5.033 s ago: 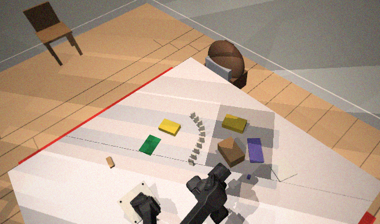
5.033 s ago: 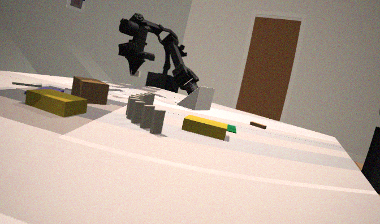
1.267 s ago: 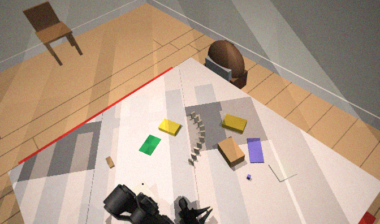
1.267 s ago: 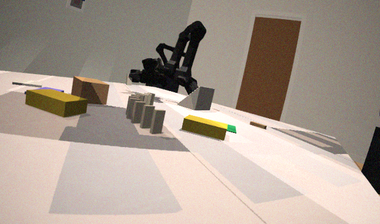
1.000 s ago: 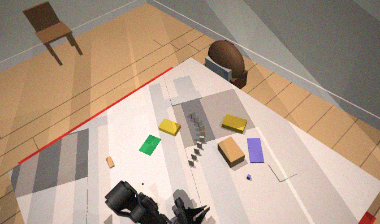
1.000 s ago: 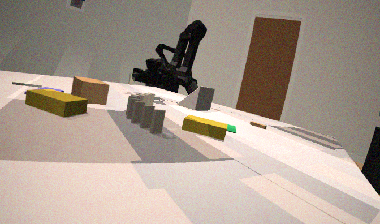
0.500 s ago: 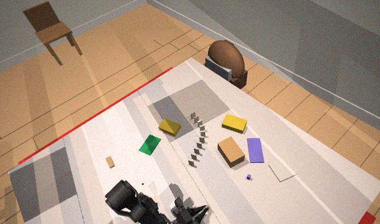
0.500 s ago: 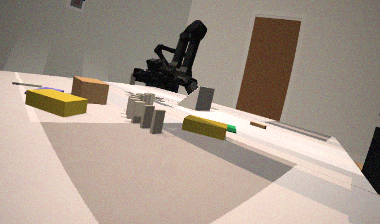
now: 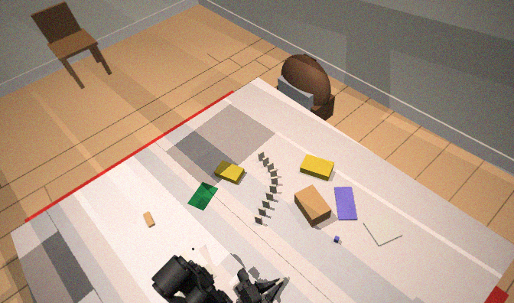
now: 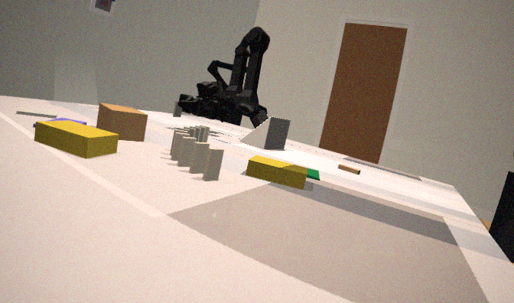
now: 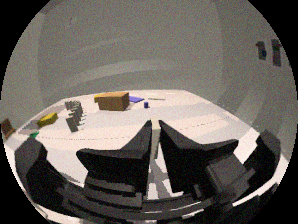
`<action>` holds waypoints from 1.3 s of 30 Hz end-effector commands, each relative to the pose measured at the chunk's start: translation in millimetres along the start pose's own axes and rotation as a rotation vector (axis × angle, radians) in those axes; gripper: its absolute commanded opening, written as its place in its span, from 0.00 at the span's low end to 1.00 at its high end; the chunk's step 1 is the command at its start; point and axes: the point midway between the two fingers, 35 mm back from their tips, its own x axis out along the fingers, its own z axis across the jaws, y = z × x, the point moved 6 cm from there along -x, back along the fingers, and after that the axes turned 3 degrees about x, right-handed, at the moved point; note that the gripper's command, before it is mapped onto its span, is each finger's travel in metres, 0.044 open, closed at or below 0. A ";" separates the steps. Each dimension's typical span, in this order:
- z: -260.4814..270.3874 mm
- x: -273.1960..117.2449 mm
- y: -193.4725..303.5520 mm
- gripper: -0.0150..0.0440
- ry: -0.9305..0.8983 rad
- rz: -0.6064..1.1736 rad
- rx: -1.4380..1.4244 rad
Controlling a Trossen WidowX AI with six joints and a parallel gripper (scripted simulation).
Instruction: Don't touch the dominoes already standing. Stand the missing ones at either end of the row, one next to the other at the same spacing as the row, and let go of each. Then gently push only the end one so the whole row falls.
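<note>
A curved row of several grey dominoes stands upright on the table, evenly spaced as far as I can see. My gripper is shut on a domino, seen between the fingertips as a pale upright strip. In the exterior view the held domino shows upright at the fingertips, seemingly just above the table. The gripper is well off the row's near end, on the arm's side. The domino's lower part is hidden by the fingers in the wrist view.
Yellow blocks lie on both sides of the row. A brown box, purple plate and small blue cube lie right. A green piece, small orange block and pale wedge are elsewhere.
</note>
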 end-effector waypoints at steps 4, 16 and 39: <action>-0.1 1.5 8.0 0.29 0.002 0.002 0.000; 0.0 3.8 19.4 0.29 0.003 0.003 0.002; 2.4 6.1 32.0 0.29 0.004 0.004 0.005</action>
